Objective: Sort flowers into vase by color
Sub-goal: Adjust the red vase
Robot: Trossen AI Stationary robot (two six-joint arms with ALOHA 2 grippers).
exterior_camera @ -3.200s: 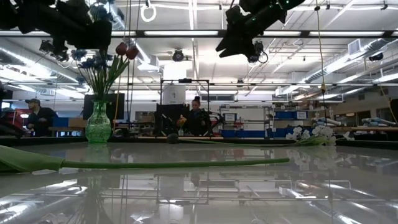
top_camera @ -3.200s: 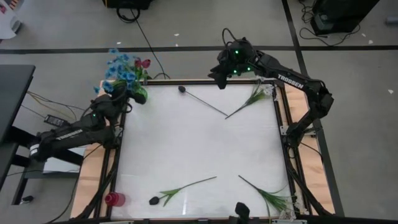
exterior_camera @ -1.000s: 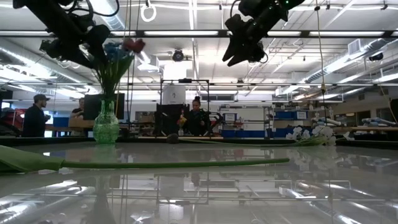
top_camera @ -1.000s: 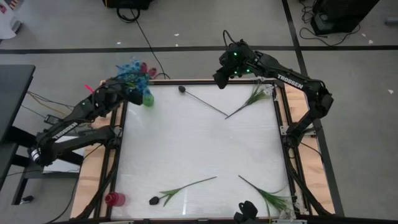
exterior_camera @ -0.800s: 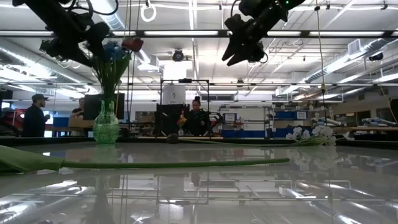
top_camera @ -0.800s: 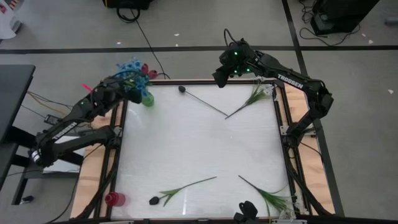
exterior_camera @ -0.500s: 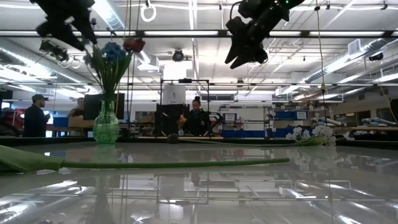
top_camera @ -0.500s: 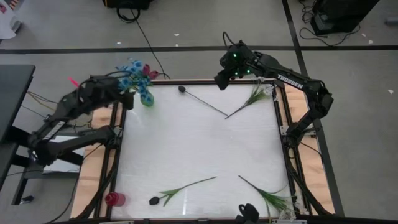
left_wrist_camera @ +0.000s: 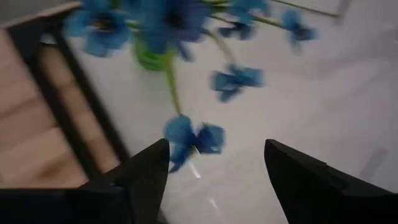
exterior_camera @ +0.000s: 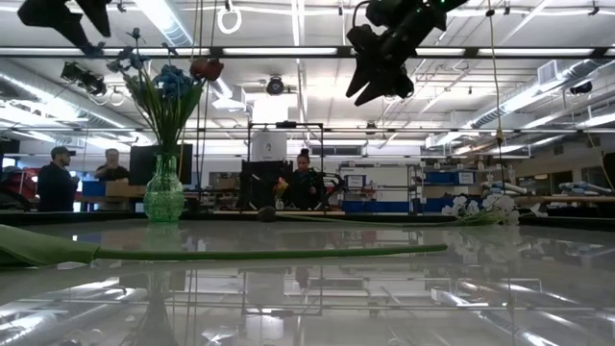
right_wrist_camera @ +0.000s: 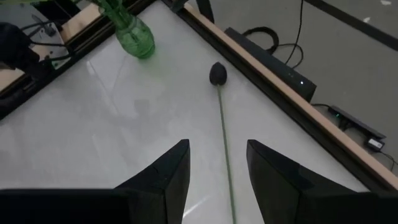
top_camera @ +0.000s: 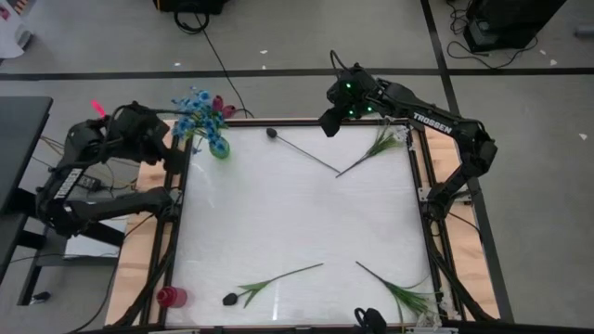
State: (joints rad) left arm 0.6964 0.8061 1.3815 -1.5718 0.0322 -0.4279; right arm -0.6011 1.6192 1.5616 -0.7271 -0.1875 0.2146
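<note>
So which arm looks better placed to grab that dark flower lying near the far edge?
The right one, probably. Its open gripper hangs almost over the dark flower, which lies straight ahead of it, while the left gripper sits off the table's corner by the green vase.

High view straight down over whole white glossy table (top_camera: 297, 223); low view level across it; both share green glass vase (exterior_camera: 164, 195).
</note>
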